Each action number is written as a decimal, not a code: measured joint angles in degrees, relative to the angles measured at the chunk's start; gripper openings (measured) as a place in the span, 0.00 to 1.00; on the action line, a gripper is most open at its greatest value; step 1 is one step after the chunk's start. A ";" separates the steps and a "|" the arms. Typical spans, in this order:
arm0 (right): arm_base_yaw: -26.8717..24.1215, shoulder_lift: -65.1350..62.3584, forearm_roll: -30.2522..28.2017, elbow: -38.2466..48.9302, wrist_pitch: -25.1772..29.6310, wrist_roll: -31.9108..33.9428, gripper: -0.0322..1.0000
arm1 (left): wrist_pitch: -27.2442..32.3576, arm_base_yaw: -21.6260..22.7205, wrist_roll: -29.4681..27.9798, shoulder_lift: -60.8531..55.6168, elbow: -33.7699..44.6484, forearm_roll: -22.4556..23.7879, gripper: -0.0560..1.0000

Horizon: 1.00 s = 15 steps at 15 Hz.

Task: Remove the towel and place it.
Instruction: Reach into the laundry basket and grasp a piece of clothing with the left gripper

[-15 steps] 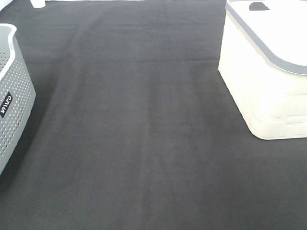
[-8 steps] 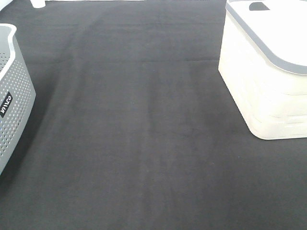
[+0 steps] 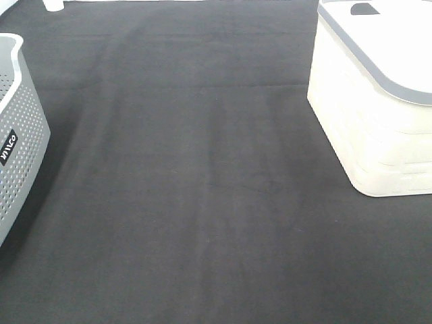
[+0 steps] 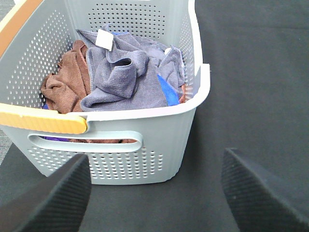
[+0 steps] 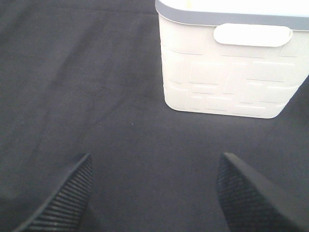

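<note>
1. Your towel [image 4: 126, 77] lies crumpled inside the grey perforated basket [image 4: 120, 164], on top of the heap of cloths. Its grey-lavender folds are bunched up, and its small white tag [image 4: 105, 39] shows near the basket wall farthest from your left gripper.
2. A brown cloth [image 4: 65, 79] lies against one side of the towel, touching it. On the other side a strip of blue fabric [image 4: 166, 89] peeks out at the towel's edge.
3. The basket's rim carries a pale orange strip [image 4: 43, 123] on the side nearest your left gripper, with a handle slot [image 4: 84, 141] just below it.
4. Your left gripper [image 4: 159, 195] stands wide apart with nothing between its ribbed fingers [image 4: 63, 198]. It sits outside the basket, on the near-wall side, and touches neither the basket nor the towel.
5. Your right gripper [image 5: 154, 195] is likewise spread wide and empty. It hangs over the black mat [image 3: 202, 169] and faces the cream bin [image 5: 227, 77], apart from it.
6. From the high camera you see the basket at the left edge of the mat and the cream bin with its grey-rimmed lid [image 3: 364, 61] at the far right. The two are well apart, with the mat between them.
</note>
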 joint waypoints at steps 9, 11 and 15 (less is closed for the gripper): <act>0.00 0.00 0.00 0.00 0.00 0.00 0.72 | 0.00 0.00 0.00 0.00 0.00 0.00 0.72; 0.00 0.00 0.00 0.00 0.00 0.00 0.72 | 0.00 0.00 0.00 0.00 0.00 0.17 0.72; 0.00 0.00 0.00 0.00 0.00 0.00 0.72 | 0.06 0.00 -3.55 3.84 -2.75 1.66 0.72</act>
